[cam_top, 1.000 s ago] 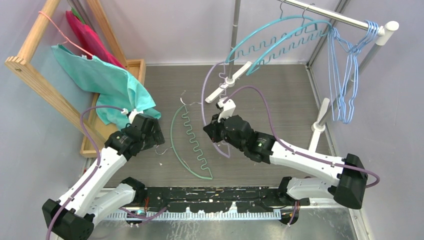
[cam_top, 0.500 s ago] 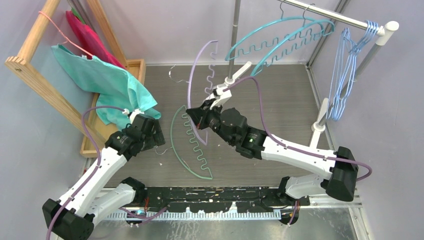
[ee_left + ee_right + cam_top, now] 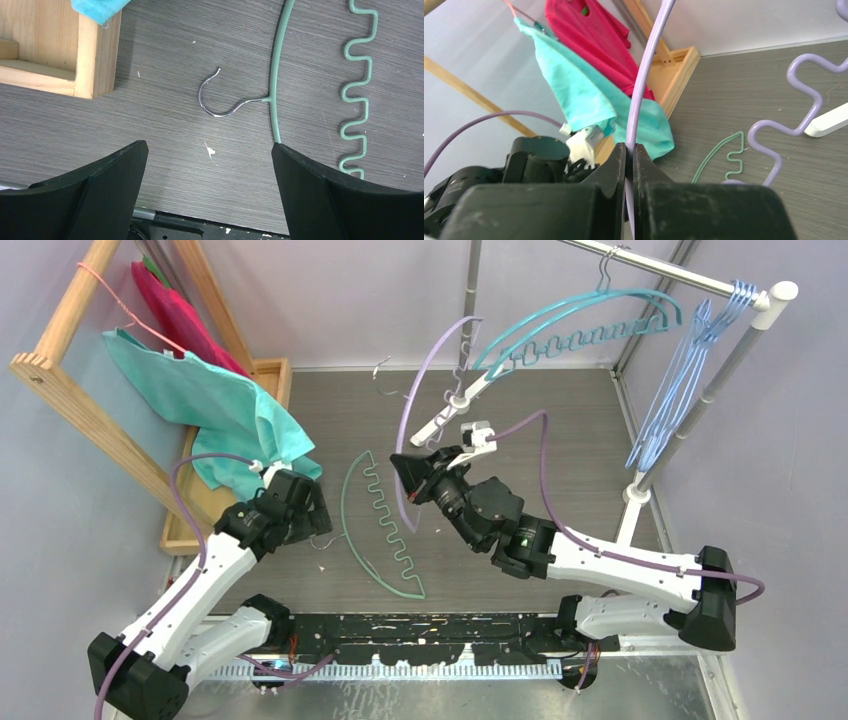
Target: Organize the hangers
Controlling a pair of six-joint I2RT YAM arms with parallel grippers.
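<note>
top view: the right arm (image 3: 600,560) holds the lilac hanger (image 3: 408,405) up off the desk (image 3: 560,430). its jaws are clamped on the lower part of the arch, and its upper tip sits high, near the rail's post. what look like 2 teal hangers (image 3: 560,312) hang on the rail (image 3: 660,270), and the blue wire hangers (image 3: 680,390) are bunched at its right end. the green hanger (image 3: 346,510) lies flat on the desk between the 2 arms, with the left arm (image 3: 215,565) just beside its hook.

left wrist view: the left jaws are wide apart and hold nothing. they hover over the desk (image 3: 150,125), with the green hanger's (image 3: 276,75) metal hook (image 3: 220,102) lying between them further ahead. a wooden frame (image 3: 95,55) is at the upper left.

right wrist view: the right jaws are pinched tight on the thin lilac arch (image 3: 646,70). the zigzag bar (image 3: 799,100) hangs to the right, and the green hanger (image 3: 714,155) lies on the desk beyond.

the step in hand looks like carrying the lilac hanger to the rail. the next move calls for lifting and turning it so the hook drops over the rail beside the teal ones. it should go slowly, since an arch this thin may pivot in the grip.
</note>
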